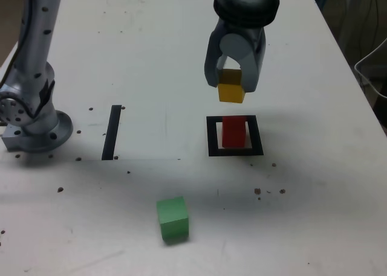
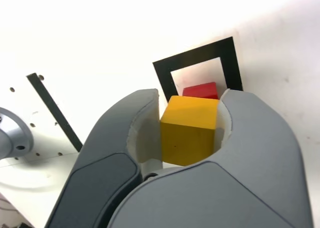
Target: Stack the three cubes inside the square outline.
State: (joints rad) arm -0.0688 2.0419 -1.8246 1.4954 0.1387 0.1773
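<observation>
Gripper (image 1: pixel 233 86) clamped on yellow cube (image 1: pixel 231 92), held above square outline (image 1: pixel 211 135), red cube (image 1: pixel 234 131) inside outline, green cube (image 1: pixel 173 218) well apart from outline.

A yellow cube (image 1: pixel 231 92) is seen between grey gripper (image 1: pixel 233 83) jaws with paler, off-white inner faces. A red cube (image 1: pixel 234 131) is framed by the black square outline (image 1: pixel 212 137) with its white centre. A green cube (image 1: pixel 173 219) is shown at 7 o'clock of the outline, a narrow black strip (image 1: pixel 112 132) at 9 o'clock. The table (image 1: pixel 151 58) is white, speckled with small dark dots; the arm base (image 1: pixel 37 131) is silver-grey
</observation>
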